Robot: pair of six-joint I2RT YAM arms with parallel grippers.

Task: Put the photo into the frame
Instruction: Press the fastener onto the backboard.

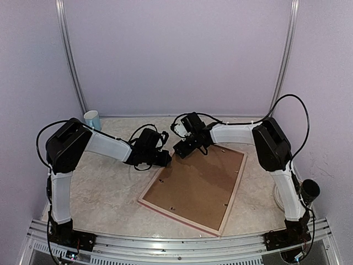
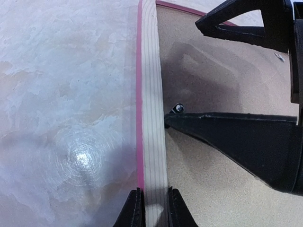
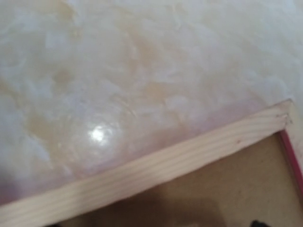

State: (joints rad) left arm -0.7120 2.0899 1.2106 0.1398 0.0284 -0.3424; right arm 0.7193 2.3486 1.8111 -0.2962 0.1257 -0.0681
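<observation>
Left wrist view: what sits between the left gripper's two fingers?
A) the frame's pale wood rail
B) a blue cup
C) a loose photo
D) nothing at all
A: the left gripper has one finger on each side of the pale wood rail of the frame, with the pink edge to the rail's left and the brown backing board to its right.

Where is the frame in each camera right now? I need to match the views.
Top external: the frame lies face down mid-table, tilted.
Left wrist: its pale rail runs up the centre, pinched by the left fingers at the bottom.
Right wrist: its rail crosses the lower part diagonally, corner at right.
Shared landmark: the brown backing board inside the rail.
</observation>
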